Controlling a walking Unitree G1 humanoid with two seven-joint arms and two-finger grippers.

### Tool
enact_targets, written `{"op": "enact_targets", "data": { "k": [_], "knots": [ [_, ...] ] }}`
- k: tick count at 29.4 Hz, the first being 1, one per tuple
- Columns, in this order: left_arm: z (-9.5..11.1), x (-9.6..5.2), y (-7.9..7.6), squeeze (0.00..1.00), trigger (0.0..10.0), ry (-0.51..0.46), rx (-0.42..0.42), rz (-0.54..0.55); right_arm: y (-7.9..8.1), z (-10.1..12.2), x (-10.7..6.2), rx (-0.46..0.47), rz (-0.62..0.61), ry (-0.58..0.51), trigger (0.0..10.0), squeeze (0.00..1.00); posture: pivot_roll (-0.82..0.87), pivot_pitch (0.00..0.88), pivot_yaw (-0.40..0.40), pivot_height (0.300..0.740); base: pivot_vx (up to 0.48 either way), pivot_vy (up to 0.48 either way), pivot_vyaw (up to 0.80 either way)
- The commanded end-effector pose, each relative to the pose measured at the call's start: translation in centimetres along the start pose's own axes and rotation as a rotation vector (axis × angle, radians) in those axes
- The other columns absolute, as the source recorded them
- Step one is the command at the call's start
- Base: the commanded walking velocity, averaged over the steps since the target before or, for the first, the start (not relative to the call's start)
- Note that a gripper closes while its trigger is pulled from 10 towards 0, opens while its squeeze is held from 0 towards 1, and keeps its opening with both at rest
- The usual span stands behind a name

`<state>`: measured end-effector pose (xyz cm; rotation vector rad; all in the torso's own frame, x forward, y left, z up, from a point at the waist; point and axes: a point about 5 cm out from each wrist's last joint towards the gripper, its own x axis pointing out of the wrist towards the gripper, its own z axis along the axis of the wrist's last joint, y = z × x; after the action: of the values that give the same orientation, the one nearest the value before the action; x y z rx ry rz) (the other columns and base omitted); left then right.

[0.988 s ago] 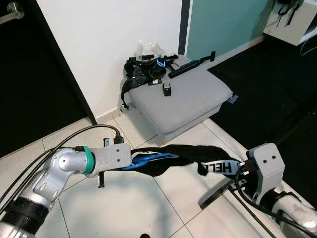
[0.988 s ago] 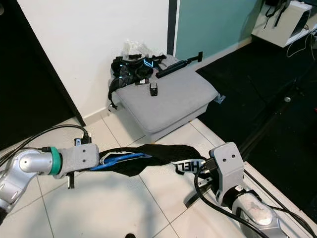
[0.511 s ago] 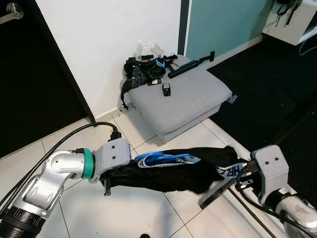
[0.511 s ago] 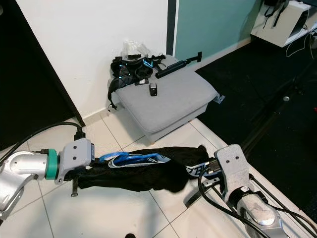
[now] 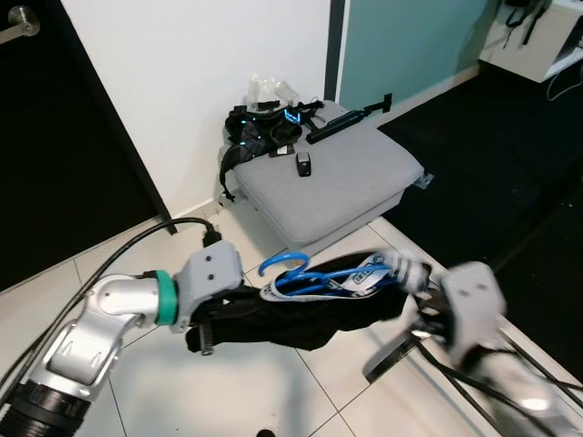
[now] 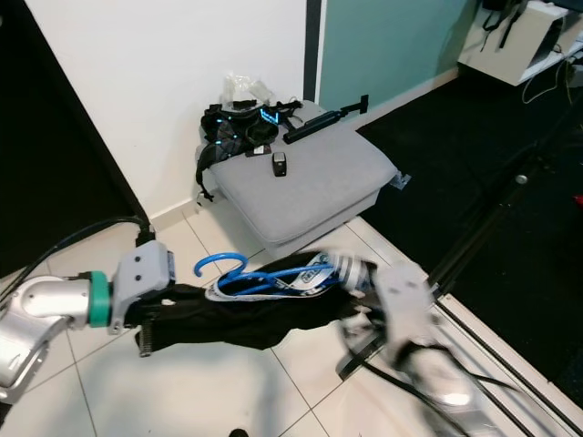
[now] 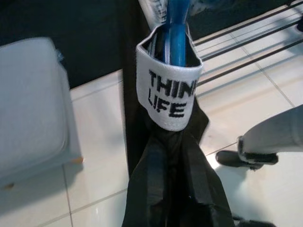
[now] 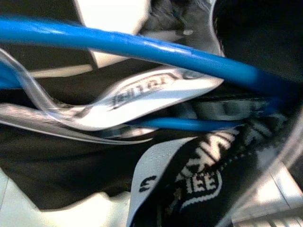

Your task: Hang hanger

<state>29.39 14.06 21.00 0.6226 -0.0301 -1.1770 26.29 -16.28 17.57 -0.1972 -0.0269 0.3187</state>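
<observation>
Grey cushion (image 5: 339, 182) beyond hanger (image 5: 305, 274)

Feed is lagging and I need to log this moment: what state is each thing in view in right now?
blue hanger: off the floor between the arms, hook free.
black garment: draped over the hanger, sagging.
left gripper: at the garment's end.
right gripper: blurred, at the other end.
grey cushion: on the floor by the wall.
black straps: heaped on the cushion's back corner.

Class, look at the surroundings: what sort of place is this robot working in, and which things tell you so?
Probably a room in a home: a white tiled floor, a grey cushioned footstool against a white wall, and a dark doorway beside it.
</observation>
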Motion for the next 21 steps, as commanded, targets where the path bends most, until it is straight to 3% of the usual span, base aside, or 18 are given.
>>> {"op": "enact_targets", "data": {
  "k": [1, 3, 5, 6, 8, 12, 18, 20, 21],
  "knots": [
    [-0.3, 0.4, -0.8, 0.0, 10.0, 0.013, -0.015, -0.018, 2.3, 0.9, 0.7, 0.08, 0.086, -0.032, 0.0, 0.0, -0.28, 0.238, 0.168, 0.74, 0.0, 0.0, 0.0],
    [-0.3, 0.4, -0.8, 0.0, 10.0, 0.013, -0.015, -0.018, 2.3, 0.9, 0.7, 0.08, 0.086, -0.032, 0.0, 0.0, -0.28, 0.238, 0.168, 0.74, 0.0, 0.0, 0.0],
    [-0.5, 0.8, -1.2, 0.0, 10.0, 0.027, -0.007, -0.024, 4.6, 2.5, 1.4, 0.139, 0.17, -0.093, 0.0, 0.0, -0.28, 0.238, 0.168, 0.74, 0.0, 0.0, 0.0],
    [-0.5, 0.8, -1.2, 0.0, 10.0, 0.027, -0.007, -0.024, 4.6, 2.5, 1.4, 0.139, 0.17, -0.093, 0.0, 0.0, -0.28, 0.238, 0.168, 0.74, 0.0, 0.0, 0.0],
    [-0.5, 1.0, -1.4, 0.0, 10.0, 0.032, -0.007, -0.028, 6.0, 3.6, 1.7, 0.158, 0.232, -0.129, 0.0, 0.0, -0.29, 0.237, 0.159, 0.74, 0.0, 0.0, 0.0],
    [-0.5, 1.1, -1.4, 0.0, 10.0, 0.032, -0.01, -0.027, 6.4, 3.7, 1.9, 0.153, 0.252, -0.132, 0.0, 0.0, -0.28, 0.236, 0.157, 0.74, 0.0, 0.0, 0.0],
    [-0.6, 1.3, -1.8, 0.0, 10.0, 0.038, -0.02, -0.026, 8.0, 3.1, 1.6, 0.04, 0.382, -0.099, 0.0, 0.0, -0.29, 0.231, 0.154, 0.74, 0.0, 0.0, 0.0],
    [-0.6, 1.3, -1.8, 0.0, 10.0, 0.038, -0.02, -0.026, 8.0, 3.1, 1.6, 0.04, 0.382, -0.099, 0.0, 0.0, -0.29, 0.231, 0.154, 0.74, 0.0, 0.0, 0.0],
    [-0.8, 1.2, -1.7, 0.0, 10.0, 0.048, -0.017, -0.024, 8.0, 2.0, 0.6, -0.036, 0.437, -0.048, 0.0, 0.0, -0.29, 0.227, 0.154, 0.74, 0.0, 0.0, 0.0]
  ]
}}
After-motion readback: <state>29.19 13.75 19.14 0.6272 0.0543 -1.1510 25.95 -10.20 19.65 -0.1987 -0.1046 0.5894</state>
